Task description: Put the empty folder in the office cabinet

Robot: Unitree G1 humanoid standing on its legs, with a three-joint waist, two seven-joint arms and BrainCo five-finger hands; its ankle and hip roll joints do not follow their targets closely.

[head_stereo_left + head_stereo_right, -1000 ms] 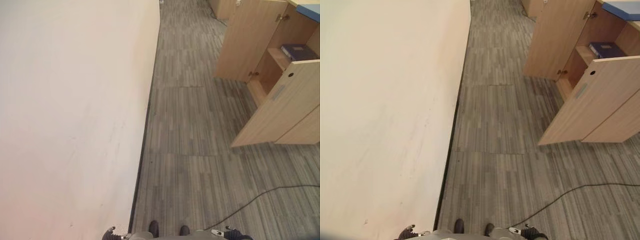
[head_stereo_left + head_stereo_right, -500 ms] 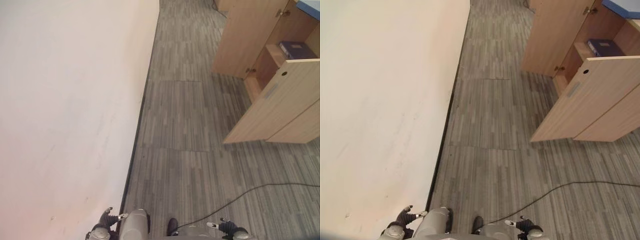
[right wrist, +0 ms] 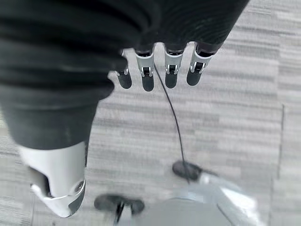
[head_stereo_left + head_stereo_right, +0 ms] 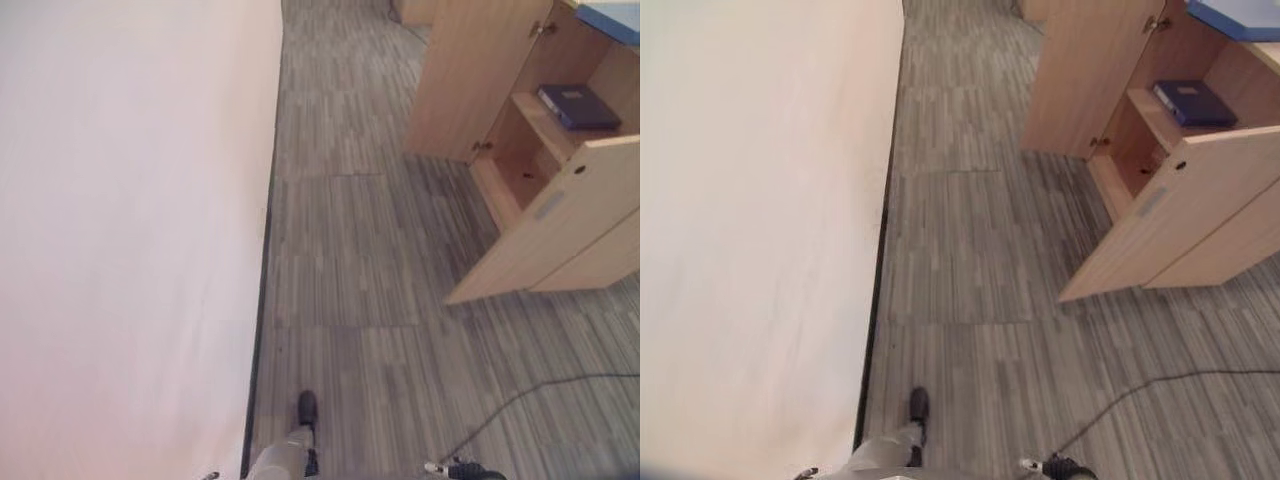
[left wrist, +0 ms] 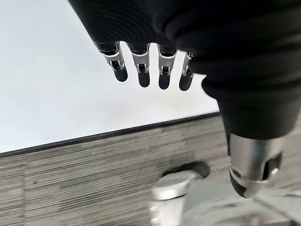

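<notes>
Left hand (image 5: 155, 75) and right hand (image 3: 160, 70) hanging relaxed and holding nothing over grey carpet (image 4: 350, 260), with a dark blue folder (image 4: 578, 106), seemingly lying flat, on a shelf inside the open wooden cabinet (image 4: 470, 80) ahead and right.

Dark ribbed cover, silver dark-tipped fingers (image 5: 142, 70)

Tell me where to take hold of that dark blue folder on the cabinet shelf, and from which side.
Best guess: grip the dark blue folder by its edge facing the cabinet opening, coming in from the front between the open doors. It lies flat on the shelf, so fingers would likely slide under that edge with the thumb on top. Both hands hang open: left hand, right hand.
</notes>
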